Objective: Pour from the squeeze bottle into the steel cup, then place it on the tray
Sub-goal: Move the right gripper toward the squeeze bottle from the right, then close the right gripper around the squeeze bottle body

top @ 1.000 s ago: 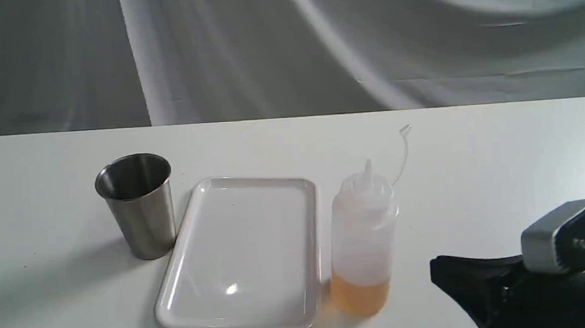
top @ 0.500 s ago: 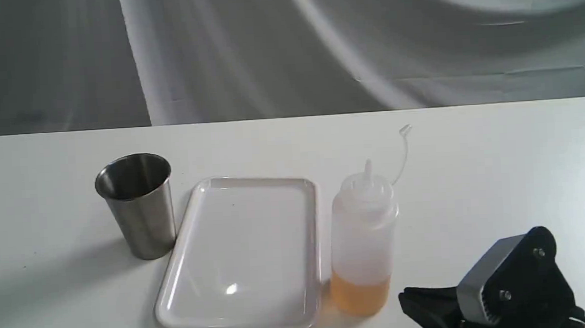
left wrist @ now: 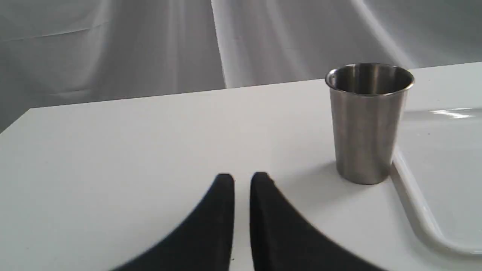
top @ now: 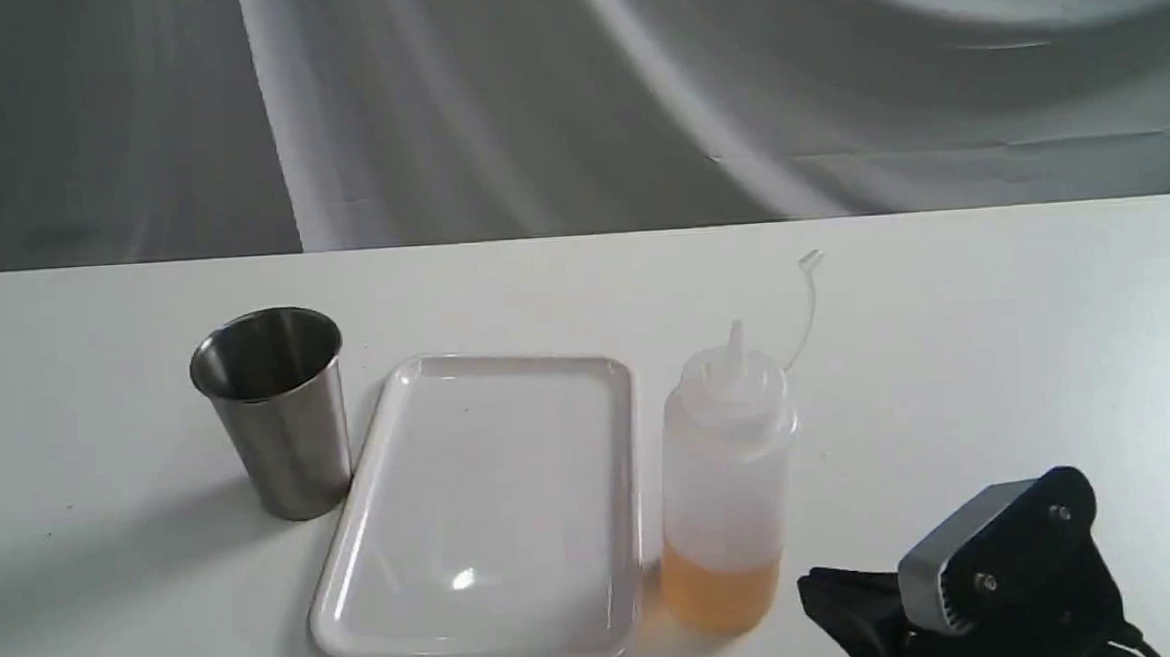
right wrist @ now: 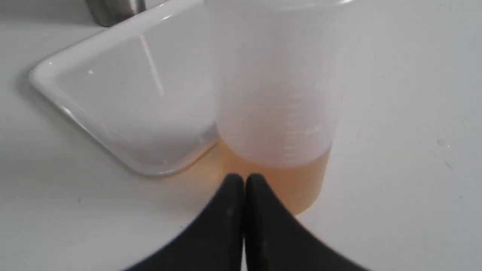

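Right now the squeeze bottle [top: 728,481] stands upright on the white worktop [top: 996,327], close to the front edge and a little right of the middle. Amber liquid fills only its lowest part. Its cone nozzle is uncapped, and the thin cap strap curls up and off toward the far edge.

Just beside it on the left lies the tray [top: 485,514], flat and bare, its right rim all but against the bottle's base. Whether the two touch cannot be told. The steel cup [top: 274,415] is upright off the tray's far left corner, mouth up, close against the rim.

The right hand [top: 809,587] sits low over the worktop's front right part, fingers pressed together with nothing between them. Their tips point at the amber band near the bottle's foot. The exterior view shows a small gap there — near, not touching.

The left hand [left wrist: 242,177] hovers well above the left part of the worktop, facing the cup from a short way off. Its fingers are drawn almost together with only a thin slit between them — it holds nothing.
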Motion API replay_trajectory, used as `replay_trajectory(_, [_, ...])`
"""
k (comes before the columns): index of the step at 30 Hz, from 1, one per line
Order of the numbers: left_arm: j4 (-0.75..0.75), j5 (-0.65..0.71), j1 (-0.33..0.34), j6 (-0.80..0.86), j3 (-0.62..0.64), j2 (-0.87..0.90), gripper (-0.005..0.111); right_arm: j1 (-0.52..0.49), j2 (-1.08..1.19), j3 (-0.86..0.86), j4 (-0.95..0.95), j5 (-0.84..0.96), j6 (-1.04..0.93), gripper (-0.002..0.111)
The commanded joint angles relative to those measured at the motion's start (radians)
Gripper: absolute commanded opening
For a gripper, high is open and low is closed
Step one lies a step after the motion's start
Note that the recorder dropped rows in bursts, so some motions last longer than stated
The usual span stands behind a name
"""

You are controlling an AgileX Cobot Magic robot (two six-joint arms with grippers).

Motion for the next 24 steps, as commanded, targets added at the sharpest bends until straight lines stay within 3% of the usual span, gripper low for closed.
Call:
replay_trajectory(1, [0.000, -0.004, -0.009, -0.002, 0.004, -0.005, 0.008, 0.002, 0.016, 0.003, -0.038, -0.038, -0.005, 0.002])
replay_trajectory(5, [0.000, -0.004, -0.009, -0.002, 0.004, -0.005, 0.008, 0.002, 0.023, 0.003, -0.052, -0.038, -0.005, 0.023])
replay_trajectory(9, [0.000, -0.004, -0.009, -0.002, 0.004, -0.005, 0.008, 0.002, 0.023, 0.003, -0.052, -0.063, -0.003, 0.061])
replay_trajectory(11, [0.000, -0.004, -0.009, -0.002, 0.004, -0.005, 0.008, 0.002, 0.023, 0.003, -0.052, -0.076, -0.003, 0.089])
replay_trajectory(13, [0.000, -0.004, -0.009, -0.002, 0.004, -0.005, 0.008, 0.002, 0.023, 0.003, -0.052, -0.094, -0.003, 0.106])
replay_trajectory(24, [0.000, -0.004, -0.009, -0.002, 0.004, -0.005, 0.008, 0.002, 0.023, 0.003, -0.019, -0.145, -0.005, 0.105])
